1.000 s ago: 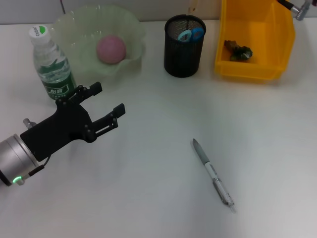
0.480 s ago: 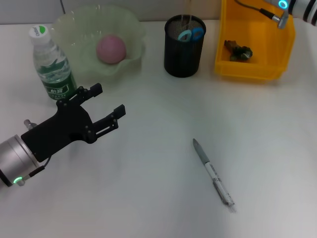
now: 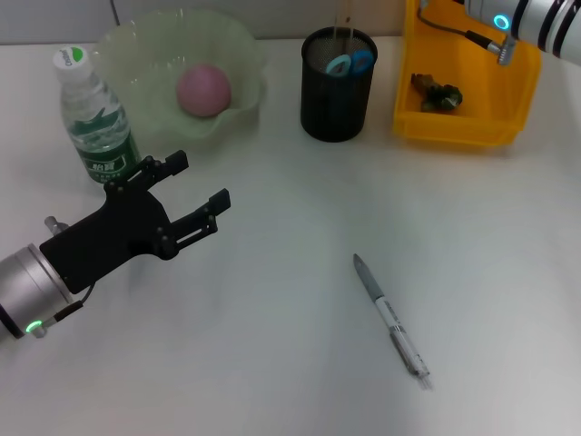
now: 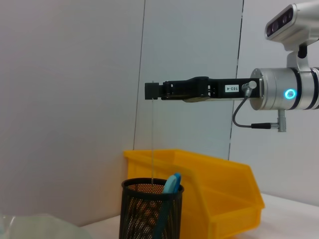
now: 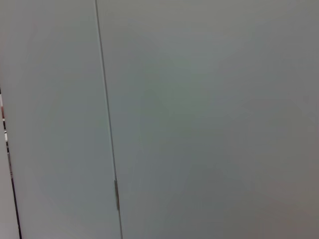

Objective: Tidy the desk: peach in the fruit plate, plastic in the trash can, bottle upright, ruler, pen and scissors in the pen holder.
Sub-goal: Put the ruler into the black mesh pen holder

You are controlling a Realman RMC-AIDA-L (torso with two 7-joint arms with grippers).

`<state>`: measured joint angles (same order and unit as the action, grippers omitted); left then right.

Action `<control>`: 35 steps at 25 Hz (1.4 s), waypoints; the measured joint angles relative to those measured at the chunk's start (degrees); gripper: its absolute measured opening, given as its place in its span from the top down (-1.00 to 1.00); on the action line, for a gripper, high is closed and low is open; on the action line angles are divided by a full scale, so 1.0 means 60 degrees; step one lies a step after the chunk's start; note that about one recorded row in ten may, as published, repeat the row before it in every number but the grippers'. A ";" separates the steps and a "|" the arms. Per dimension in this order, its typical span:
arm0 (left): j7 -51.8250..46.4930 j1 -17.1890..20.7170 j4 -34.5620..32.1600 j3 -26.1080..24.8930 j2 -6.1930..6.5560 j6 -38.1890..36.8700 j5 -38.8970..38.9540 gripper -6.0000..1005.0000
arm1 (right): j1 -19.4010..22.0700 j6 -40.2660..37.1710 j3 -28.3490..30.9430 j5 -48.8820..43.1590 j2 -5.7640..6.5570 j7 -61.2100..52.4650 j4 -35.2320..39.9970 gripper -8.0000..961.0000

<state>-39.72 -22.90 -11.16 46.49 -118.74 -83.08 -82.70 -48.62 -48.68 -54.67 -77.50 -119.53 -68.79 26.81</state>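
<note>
Thin clear plastic ruler [image 4: 152,144]: hangs upright, lower end inside the black mesh pen holder [image 3: 338,86], beside blue-handled scissors [image 3: 349,63]. Left to right: left gripper [image 3: 200,180] idle near the upright green-labelled bottle [image 3: 91,118], jaws spread; grey pen [image 3: 390,318] lying on the white desk [image 3: 272,363]; right gripper [image 4: 152,91], jaws pinching the ruler's top. In the last second the right arm has lowered the ruler into the pen holder, so release appears imminent.

right arm [image 3: 531,18] | moved further into view | above trash can [image 3: 467,68]
</note>
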 joint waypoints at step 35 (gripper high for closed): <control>-0.0031 -0.0036 0.0000 -0.0014 0.0000 0.0053 0.0000 -0.60 | -0.0039 0.0161 -0.0015 -0.0015 0.0000 0.0051 -0.0052 0.14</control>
<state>-39.90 -23.12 -11.16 46.40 -118.74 -82.76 -82.70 -48.86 -47.72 -54.75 -77.59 -119.53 -68.48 26.49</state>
